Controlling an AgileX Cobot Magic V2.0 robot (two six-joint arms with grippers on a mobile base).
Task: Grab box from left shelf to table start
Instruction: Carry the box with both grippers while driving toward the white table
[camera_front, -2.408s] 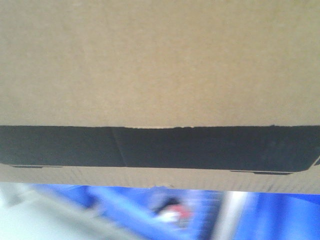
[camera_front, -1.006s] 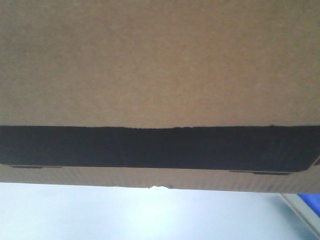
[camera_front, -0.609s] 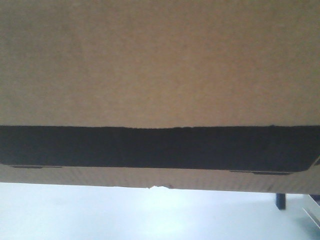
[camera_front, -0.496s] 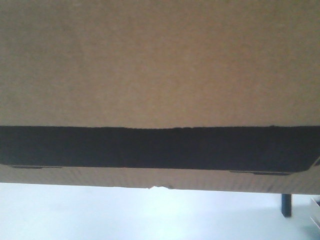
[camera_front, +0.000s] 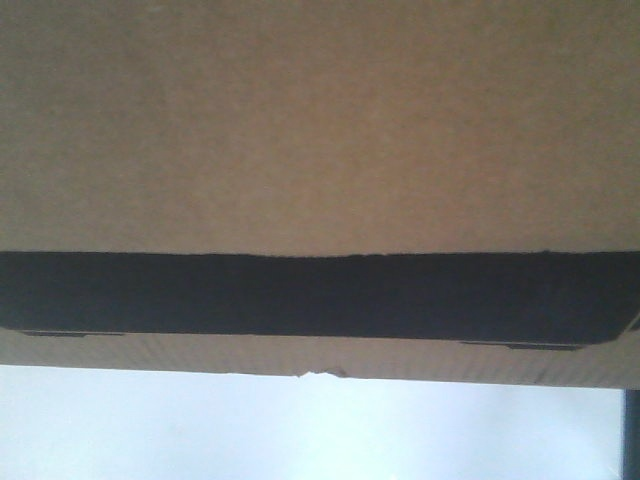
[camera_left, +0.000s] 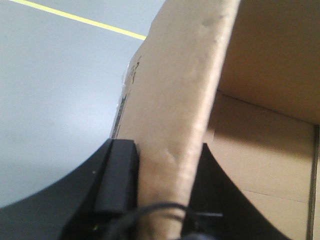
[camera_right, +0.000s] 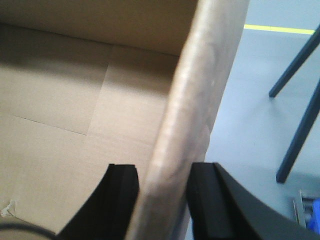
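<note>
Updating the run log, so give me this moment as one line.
left gripper: clamps wall of large brown cardboard box | right gripper: clamps opposite wall | box interior: nothing seen

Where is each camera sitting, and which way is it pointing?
Front view: sits just behind the box, facing forward at it close up; no robot parts show.
Left wrist: behind the left gripper, looking along its fingers clamping a box wall, floor beyond.
Right wrist: behind the right gripper, likewise on another wall.
Shared: the box, in all three.
</note>
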